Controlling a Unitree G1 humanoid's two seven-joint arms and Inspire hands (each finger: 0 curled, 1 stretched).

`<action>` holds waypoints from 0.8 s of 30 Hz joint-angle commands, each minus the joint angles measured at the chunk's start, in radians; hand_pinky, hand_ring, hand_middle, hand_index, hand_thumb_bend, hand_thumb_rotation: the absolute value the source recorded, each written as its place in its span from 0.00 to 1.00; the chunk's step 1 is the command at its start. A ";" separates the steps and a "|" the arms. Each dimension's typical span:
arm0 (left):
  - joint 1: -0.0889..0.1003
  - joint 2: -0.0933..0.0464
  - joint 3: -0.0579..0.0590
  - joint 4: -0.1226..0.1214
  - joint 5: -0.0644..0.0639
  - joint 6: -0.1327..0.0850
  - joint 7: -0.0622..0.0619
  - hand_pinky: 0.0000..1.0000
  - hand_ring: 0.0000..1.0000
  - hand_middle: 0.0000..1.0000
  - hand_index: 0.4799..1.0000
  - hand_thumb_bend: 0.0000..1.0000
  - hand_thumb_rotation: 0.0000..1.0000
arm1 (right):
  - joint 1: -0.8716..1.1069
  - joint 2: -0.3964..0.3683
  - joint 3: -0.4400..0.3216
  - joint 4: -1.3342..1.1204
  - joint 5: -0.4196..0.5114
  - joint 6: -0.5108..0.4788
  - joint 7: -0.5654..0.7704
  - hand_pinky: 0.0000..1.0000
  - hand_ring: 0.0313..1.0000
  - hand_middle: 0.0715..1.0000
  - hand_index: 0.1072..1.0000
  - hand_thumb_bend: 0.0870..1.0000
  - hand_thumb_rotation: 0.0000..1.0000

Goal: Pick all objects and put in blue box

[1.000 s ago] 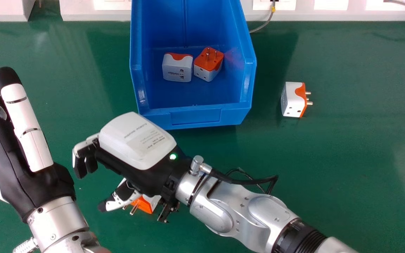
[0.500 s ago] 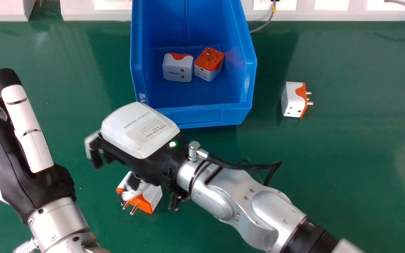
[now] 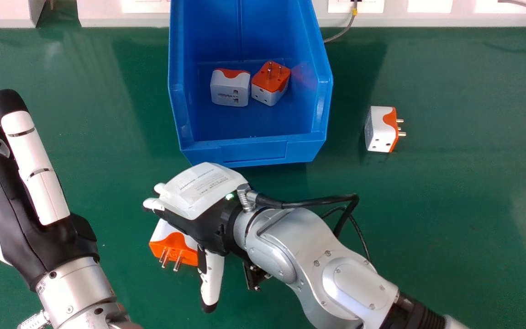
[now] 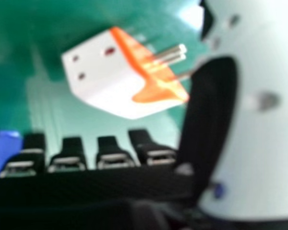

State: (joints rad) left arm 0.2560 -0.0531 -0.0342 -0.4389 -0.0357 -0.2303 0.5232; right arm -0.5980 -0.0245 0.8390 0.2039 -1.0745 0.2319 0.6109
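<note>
Fingers of my right hand are extended loosely and spread from the thumb; the hand holds nothing. The target, the near adapter, rests on the green table, partly under the right hand. In the head view it occupies the corner between fingers and thumb: left of the thumb and on the robot's side of the fingers. In the right hand view it lies beyond the fingertips, pins directed toward the thumb. Contact with the thumb cannot be confirmed. Its pin axis points toward the robot and slightly left, roughly parallel to the thumb and across the finger direction. I judge the current step to be alignment for a grasp. Required next: centre the adapter between fingers and thumb, then close on the white body. Caution: closing off-centre may catch the pins and rotate the adapter. Use the right hand, as it is nearer; my left hand, fingers straight, is well apart at the view's left. The blue box contains 2 adapters, 1 on the left and 1 on the right. The far adapter lies right of the box and also requires placement.
</note>
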 commanded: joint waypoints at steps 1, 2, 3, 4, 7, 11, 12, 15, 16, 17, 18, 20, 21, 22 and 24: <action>0.009 -0.082 -0.009 -0.022 0.019 -0.017 0.000 0.96 0.98 0.97 0.89 0.56 0.86 | -0.024 0.028 0.012 0.026 0.005 0.000 0.010 1.00 1.00 1.00 0.98 1.00 0.26; 0.009 -0.084 -0.009 -0.022 0.016 -0.017 0.000 0.96 0.98 0.97 0.89 0.56 0.86 | -0.024 0.032 0.018 0.052 0.008 -0.005 0.004 1.00 1.00 1.00 0.98 1.00 0.26; 0.008 -0.085 -0.009 -0.021 0.016 -0.018 0.002 0.96 0.98 0.97 0.89 0.56 0.86 | -0.024 0.039 0.030 0.095 0.011 -0.015 -0.005 1.00 1.00 1.00 0.98 1.00 0.26; 0.008 -0.087 -0.011 -0.021 0.019 -0.018 0.004 0.96 0.98 0.97 0.89 0.56 0.86 | -0.023 0.044 0.039 0.136 0.016 -0.027 -0.017 1.00 1.00 1.00 0.98 1.00 0.25; 0.009 -0.088 -0.014 -0.023 0.025 -0.014 0.008 0.96 0.98 0.97 0.88 0.56 0.86 | -0.023 0.058 0.057 0.260 0.039 -0.081 -0.084 1.00 1.00 1.00 0.99 1.00 0.26; 0.010 -0.091 -0.017 -0.022 0.023 -0.018 0.010 0.96 0.98 0.97 0.88 0.57 0.85 | -0.031 0.073 0.073 0.407 0.055 -0.154 -0.193 1.00 1.00 1.00 1.00 0.97 0.23; 0.010 -0.090 -0.017 -0.022 0.023 -0.018 0.010 0.96 0.98 0.97 0.89 0.56 0.85 | -0.036 0.075 0.077 0.439 0.059 -0.173 -0.220 1.00 1.00 1.00 1.00 0.97 0.23; 0.009 -0.089 -0.017 -0.021 0.024 -0.017 0.010 0.96 0.98 0.97 0.90 0.56 0.86 | -0.058 0.084 0.087 0.528 0.066 -0.235 -0.289 1.00 1.00 1.00 1.00 0.95 0.21; 0.008 -0.088 -0.017 -0.018 0.022 -0.020 0.009 0.96 0.98 0.97 0.90 0.56 0.86 | -0.066 0.088 0.091 0.559 0.065 -0.255 -0.317 1.00 1.00 1.00 1.00 0.95 0.21; 0.007 -0.087 -0.017 -0.015 0.022 -0.025 0.007 0.96 0.98 0.97 0.90 0.56 0.86 | -0.074 0.093 0.097 0.587 0.064 -0.273 -0.341 1.00 1.00 1.00 1.00 0.93 0.21; 0.006 -0.087 -0.017 -0.012 0.022 -0.028 0.007 0.96 0.98 0.97 0.91 0.56 0.86 | -0.083 0.098 0.104 0.614 0.064 -0.289 -0.362 1.00 1.00 1.00 1.00 0.93 0.22; 0.005 -0.087 -0.017 -0.012 0.022 -0.028 0.008 0.96 0.98 0.97 0.91 0.56 0.85 | -0.101 0.111 0.117 0.662 0.062 -0.313 -0.389 0.99 1.00 1.00 1.00 0.93 0.23; 0.006 -0.087 -0.017 -0.015 0.019 -0.025 0.007 0.96 0.98 0.97 0.91 0.56 0.85 | -0.108 0.117 0.122 0.681 0.063 -0.323 -0.403 0.98 1.00 1.00 1.00 0.93 0.23; 0.006 -0.085 -0.017 -0.017 0.017 -0.024 0.005 0.96 0.98 0.97 0.91 0.56 0.85 | -0.112 0.121 0.127 0.694 0.062 -0.330 -0.417 0.98 1.00 1.00 1.00 0.94 0.23; 0.006 -0.086 -0.018 -0.021 0.021 -0.019 0.008 0.96 0.98 0.97 0.90 0.56 0.86 | -0.117 0.122 0.141 0.708 0.049 -0.341 -0.454 0.94 1.00 1.00 0.97 0.92 0.21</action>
State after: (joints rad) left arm 0.2581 -0.0529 -0.0444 -0.4391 -0.0290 -0.2315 0.5287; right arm -0.7875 0.1083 0.9171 0.8376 -0.9869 -0.1038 0.1589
